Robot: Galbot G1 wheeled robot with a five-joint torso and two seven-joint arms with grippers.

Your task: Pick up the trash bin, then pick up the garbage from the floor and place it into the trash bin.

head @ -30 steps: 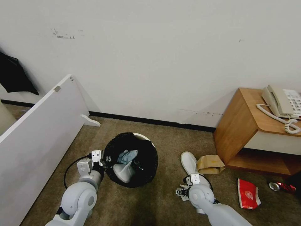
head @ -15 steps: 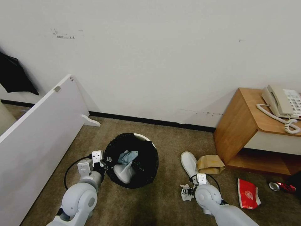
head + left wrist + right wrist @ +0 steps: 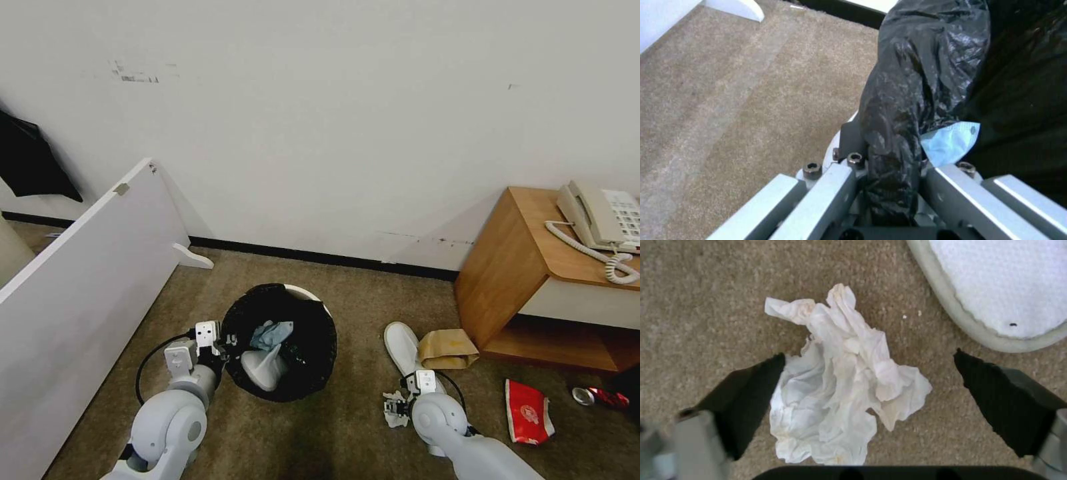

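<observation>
The trash bin (image 3: 313, 347), white with a black bag (image 3: 907, 100) folded over its rim, stands on the carpet. My left gripper (image 3: 223, 343) is shut on its near-left rim, as the left wrist view confirms for the gripper (image 3: 891, 173). Inside lie a white slipper (image 3: 263, 365) and a light-blue face mask (image 3: 272, 331) (image 3: 951, 141). My right gripper (image 3: 398, 408) is low over the carpet and open. A crumpled white tissue (image 3: 840, 383) lies between its black fingers (image 3: 751, 396), touching one of them. Another white slipper (image 3: 402, 345) (image 3: 1005, 290) lies just beyond.
A brown paper bag (image 3: 447, 348), a flattened red cup (image 3: 528, 410) and a red can (image 3: 600, 398) lie on the carpet to the right. A wooden nightstand (image 3: 513, 267) with a telephone (image 3: 600, 217) stands at right. A white board (image 3: 87, 267) leans along the left.
My right arm has shifted slightly right and toward me, uncovering the white tissue at its gripper. The left gripper and the bin have stayed put.
</observation>
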